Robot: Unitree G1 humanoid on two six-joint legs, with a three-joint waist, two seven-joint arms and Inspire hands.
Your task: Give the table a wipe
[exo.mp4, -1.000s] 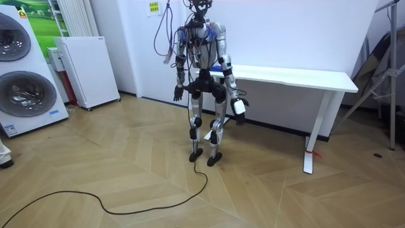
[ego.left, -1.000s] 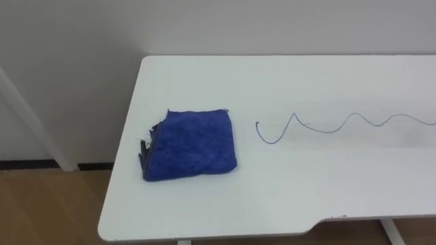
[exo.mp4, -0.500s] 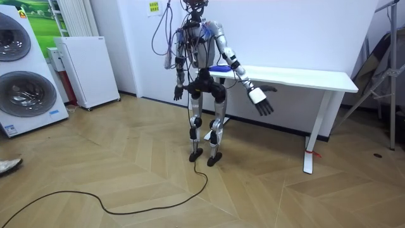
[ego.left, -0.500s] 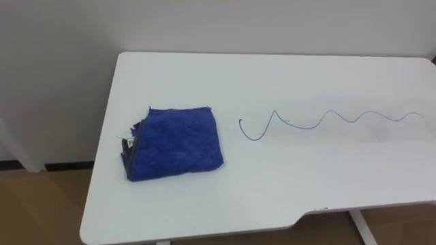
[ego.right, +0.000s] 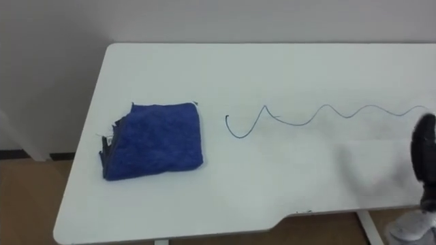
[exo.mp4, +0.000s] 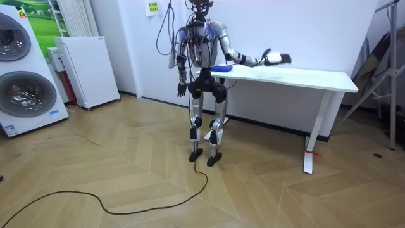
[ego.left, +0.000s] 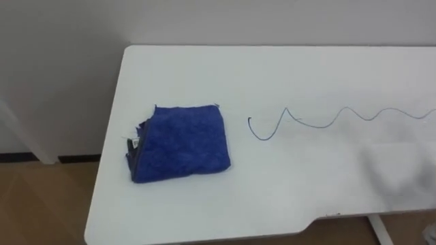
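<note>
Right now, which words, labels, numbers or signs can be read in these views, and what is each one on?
Small yellow sign on the white wall: too small to read.
Pale sticker low on the white washing machine: too small to read.
Wavy blue pen line on the white table: a scribble, not letters.
Folded blue terry cloth: no print seen.
Nothing here is legible.

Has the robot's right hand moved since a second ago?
Yes. The right hand has risen from below the edge of the table, beside the robot's thigh, to above the tabletop, toward the room view's right.
</note>
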